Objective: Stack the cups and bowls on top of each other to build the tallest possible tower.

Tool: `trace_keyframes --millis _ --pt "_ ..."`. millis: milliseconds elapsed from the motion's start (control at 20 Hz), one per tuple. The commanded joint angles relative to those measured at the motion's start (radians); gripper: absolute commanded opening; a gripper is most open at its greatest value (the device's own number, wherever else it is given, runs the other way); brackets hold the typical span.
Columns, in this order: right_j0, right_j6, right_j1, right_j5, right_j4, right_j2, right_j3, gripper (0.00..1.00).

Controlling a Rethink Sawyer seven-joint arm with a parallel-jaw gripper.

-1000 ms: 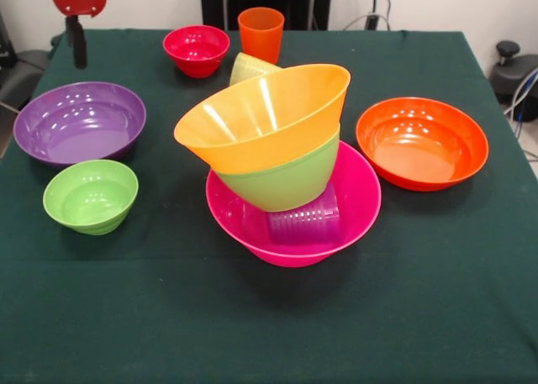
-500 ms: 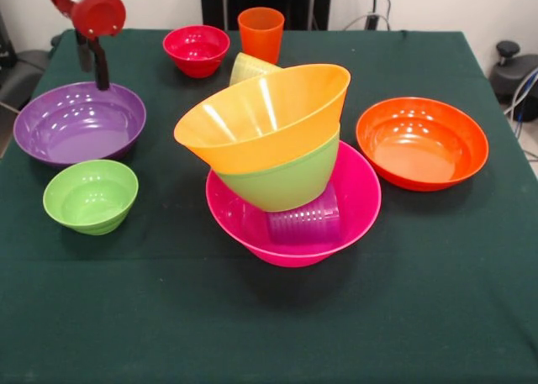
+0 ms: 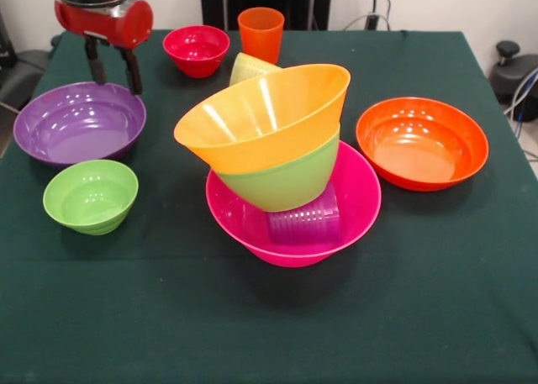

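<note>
The tower stands mid-table: a large pink bowl (image 3: 363, 191) holds a purple cup (image 3: 304, 221) lying on its side, with a green bowl (image 3: 282, 181) and a tilted yellow-orange bowl (image 3: 265, 119) nested above. A yellow cup (image 3: 249, 66) pokes out behind it. An orange cup (image 3: 261, 33) and a small red bowl (image 3: 196, 49) stand at the back. At the left are a large purple bowl (image 3: 80, 122) and a small green bowl (image 3: 90, 196); an orange-red bowl (image 3: 422, 142) sits right. My gripper (image 3: 113, 75) hangs open and empty over the purple bowl's far rim.
A dark green cloth (image 3: 437, 300) covers the table up to its edges. Black equipment (image 3: 508, 60) and cables sit off the table's right side.
The gripper has moved right toward the purple bowl's far rim and turned, so both spread fingers now show. The bowls and cups have not moved.
</note>
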Motion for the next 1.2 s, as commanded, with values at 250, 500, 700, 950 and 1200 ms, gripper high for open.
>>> trace_keyframes --millis 250,500,700,950,1200 --pt "0.064 -0.215 -0.013 0.1 -0.044 0.059 0.011 1.0" --pt "0.092 -0.162 0.037 0.048 -0.073 0.025 -0.01 1.0" --pt "0.088 -0.169 0.055 0.058 -0.07 0.019 -0.023 1.0" --pt "0.082 -0.176 0.093 0.053 -0.073 0.016 -0.051 1.0" --pt "0.086 -0.18 0.11 0.079 -0.068 0.011 -0.081 1.0"
